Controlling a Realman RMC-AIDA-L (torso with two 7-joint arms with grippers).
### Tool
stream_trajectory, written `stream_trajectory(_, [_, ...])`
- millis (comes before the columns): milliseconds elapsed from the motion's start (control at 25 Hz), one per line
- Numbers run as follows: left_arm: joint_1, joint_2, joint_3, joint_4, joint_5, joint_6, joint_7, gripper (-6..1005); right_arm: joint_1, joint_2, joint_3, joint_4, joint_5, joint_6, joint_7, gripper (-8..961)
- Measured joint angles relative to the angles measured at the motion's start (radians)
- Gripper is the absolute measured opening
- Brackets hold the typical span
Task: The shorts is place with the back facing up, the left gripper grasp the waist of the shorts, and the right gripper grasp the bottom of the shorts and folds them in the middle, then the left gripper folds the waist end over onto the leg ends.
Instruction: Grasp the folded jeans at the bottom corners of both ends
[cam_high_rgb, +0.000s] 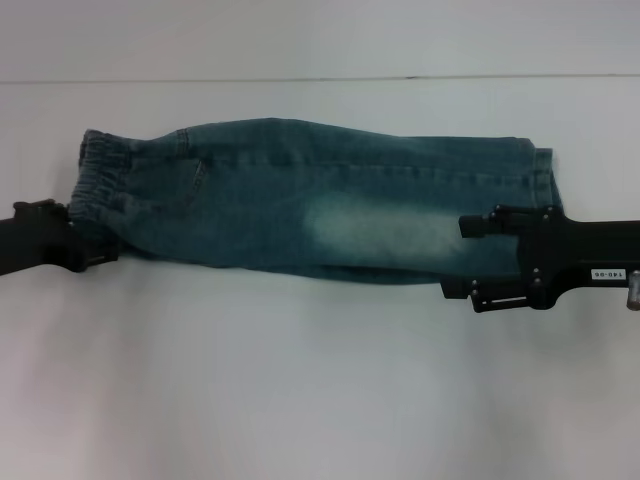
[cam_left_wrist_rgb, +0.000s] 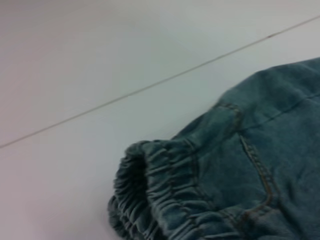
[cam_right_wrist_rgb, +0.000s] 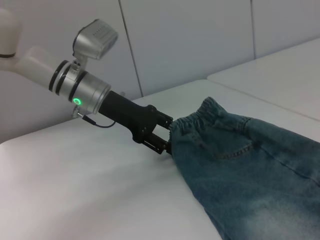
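The faded blue-green denim shorts (cam_high_rgb: 320, 205) lie on the plain white table (cam_high_rgb: 300, 380), already folded lengthwise into one long narrow band with a pale washed patch towards the leg end and a back pocket seam showing near the gathered elastic waist (cam_high_rgb: 100, 175); the cloth looks soft and limp but fairly thick, so it should drape and sag between any two holds rather than keep its shape, and the doubled layers may slide on each other; the firm places to take it are the ruffled waistband and the stitched hem of the leg ends (cam_high_rgb: 535, 185). The unlabelled black left hand (cam_right_wrist_rgb: 167, 141) sits at the waist's near corner, its fingers widely set about the band's edge, just starting to close on it. The black right hand with the small white label (cam_high_rgb: 468, 258) lies over the leg ends, fingers spread apart, holding nothing I can see.
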Motion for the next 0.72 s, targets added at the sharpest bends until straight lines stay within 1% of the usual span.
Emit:
stream_trajectory(160, [-0.001,-0.001,0.021,0.001,0.002,0.001,0.000,778,0.001,0.000,0.000,0.008,0.000,0.002,0.000,934])
stream_trajectory(560, [-0.005,-0.001,0.028,0.003,0.008,0.003,-0.006,336,-0.002,0.000,0.008,0.009,0.002,0.003,-0.001,928])
stream_trajectory(720, [-0.005,0.000,0.032,0.005,0.008,0.004,-0.009,243,-0.001,0.000,0.008,0.009,0.005,0.007,-0.001,928])
